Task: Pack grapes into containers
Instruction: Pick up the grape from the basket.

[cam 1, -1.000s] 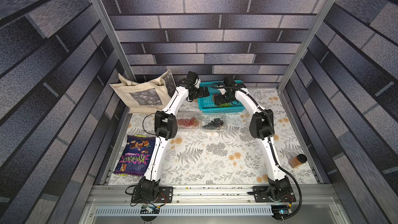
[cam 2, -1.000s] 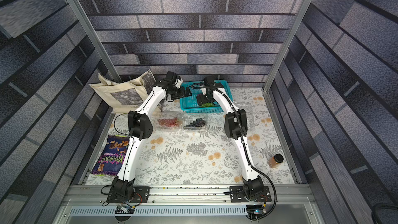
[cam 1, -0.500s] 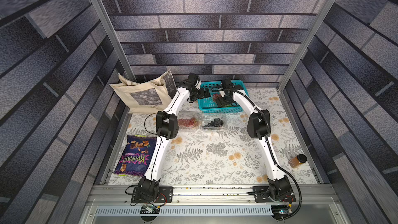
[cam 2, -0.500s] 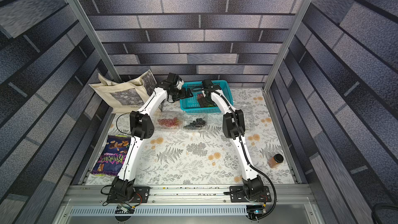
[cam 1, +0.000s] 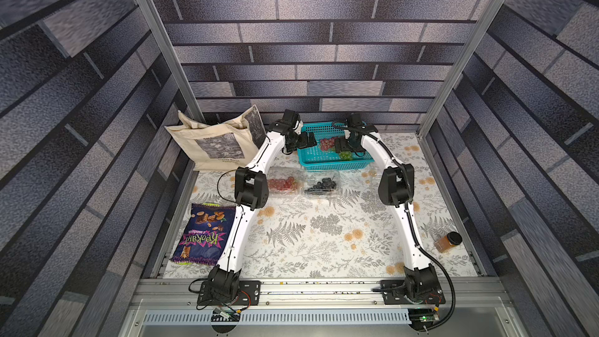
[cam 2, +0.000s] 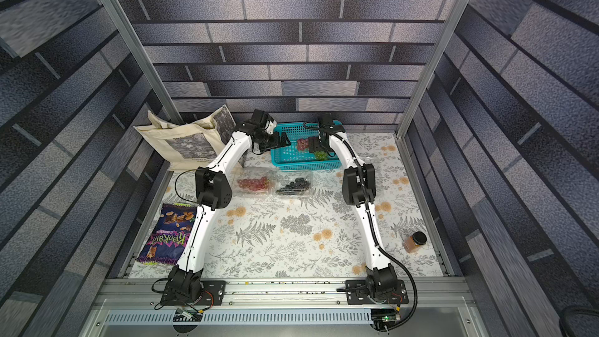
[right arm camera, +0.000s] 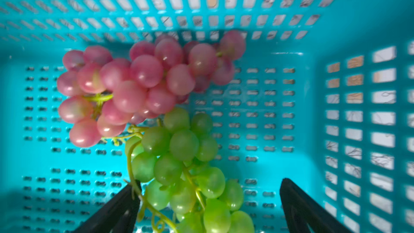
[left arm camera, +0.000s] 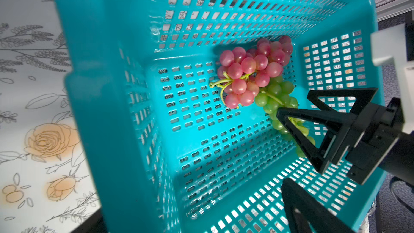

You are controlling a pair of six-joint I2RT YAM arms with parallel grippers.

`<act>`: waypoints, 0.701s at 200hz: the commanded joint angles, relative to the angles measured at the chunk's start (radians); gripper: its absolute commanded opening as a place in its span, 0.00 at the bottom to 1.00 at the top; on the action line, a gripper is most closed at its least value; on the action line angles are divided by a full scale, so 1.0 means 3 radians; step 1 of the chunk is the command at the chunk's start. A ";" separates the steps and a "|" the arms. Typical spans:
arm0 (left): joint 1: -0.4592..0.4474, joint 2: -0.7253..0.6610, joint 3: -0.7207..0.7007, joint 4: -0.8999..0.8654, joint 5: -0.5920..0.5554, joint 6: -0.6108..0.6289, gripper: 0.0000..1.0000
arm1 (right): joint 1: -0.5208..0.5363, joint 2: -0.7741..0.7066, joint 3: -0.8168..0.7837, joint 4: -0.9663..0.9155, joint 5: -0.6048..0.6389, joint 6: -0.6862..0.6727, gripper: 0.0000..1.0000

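Top views come first. In both top views the teal basket (cam 1: 334,166) stands at the far side of the bench (cam 1: 324,238). Just in front of it lie two clear containers, one (cam 1: 282,184) with red grapes inside and one (cam 1: 321,186) with dark grapes. The left tool (cam 1: 308,140) hangs at the basket's left end, and the right tool (cam 1: 340,145) reaches into the basket.

Left wrist view: two bunches lie touching on the basket floor, one red bunch (left arm camera: 251,72) and one green bunch (left arm camera: 274,99). The right tool stands over the green one. The left tool is opened wide and holds nothing.

Right wrist view: the right tool (right arm camera: 208,187) is also wide open, with the lower part of the green bunch (right arm camera: 183,164) between its fingers (right arm camera: 125,207). One of them touches a stem, but no grip is made. I judge the bunch light, soft and glossy, so it may slip, and its berries can crush or tear off. It seems better to close gently around the thick middle, near the main stem.
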 commanded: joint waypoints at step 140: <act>-0.0007 -0.0012 0.0096 -0.0057 0.0082 -0.0008 1.00 | 0.0115 -0.0481 -0.0361 -0.0014 -0.0301 -0.0481 0.69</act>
